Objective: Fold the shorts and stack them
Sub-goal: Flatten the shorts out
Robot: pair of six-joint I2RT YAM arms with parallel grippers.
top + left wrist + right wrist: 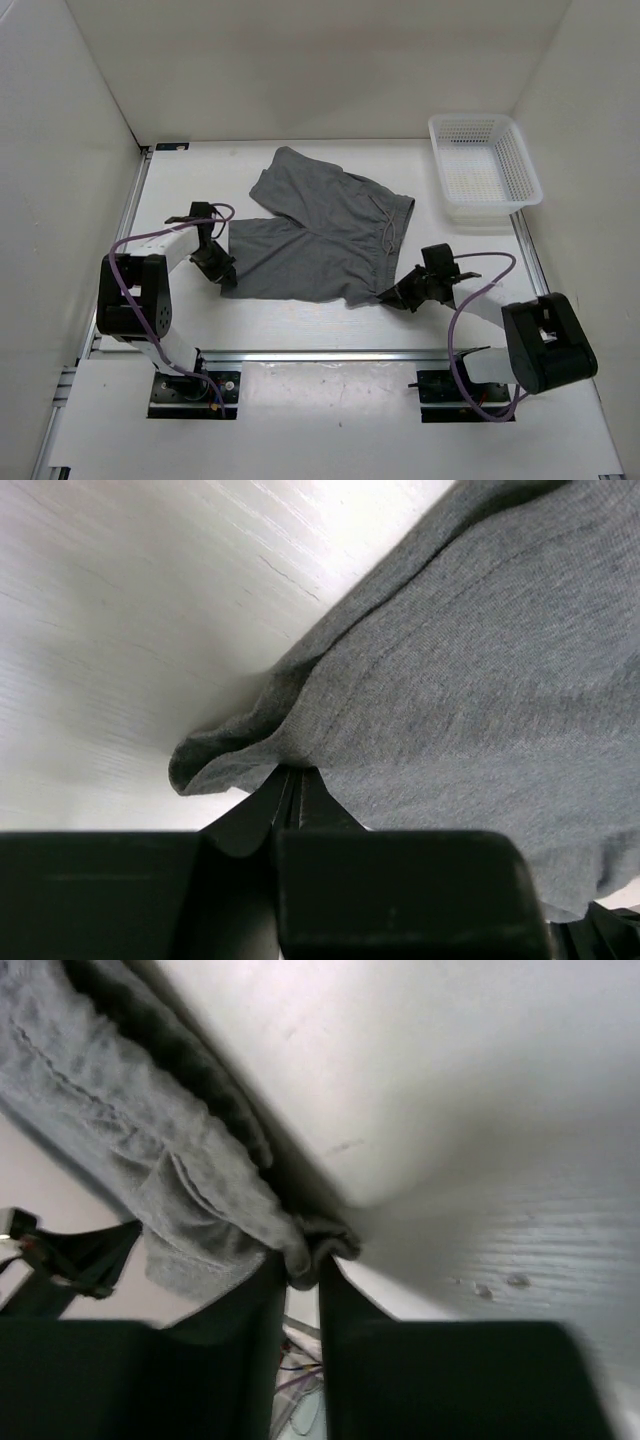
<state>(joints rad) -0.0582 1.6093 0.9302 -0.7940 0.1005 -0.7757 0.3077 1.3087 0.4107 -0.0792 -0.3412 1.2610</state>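
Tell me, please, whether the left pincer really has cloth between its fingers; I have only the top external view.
Observer: Yes. The left wrist view shows the left pincer shut on a bunched edge of the shorts.
Operator: Thank you. Does the right one have a grip as well?
Observer: It does. In the right wrist view, the right pincer pinches a small tuck of grey fabric between its fingertips.
Operator: Does the cloth lie flat beside the left grip?
Observer: No. In the left wrist view, the edge curls into a small roll just left of the fingers.
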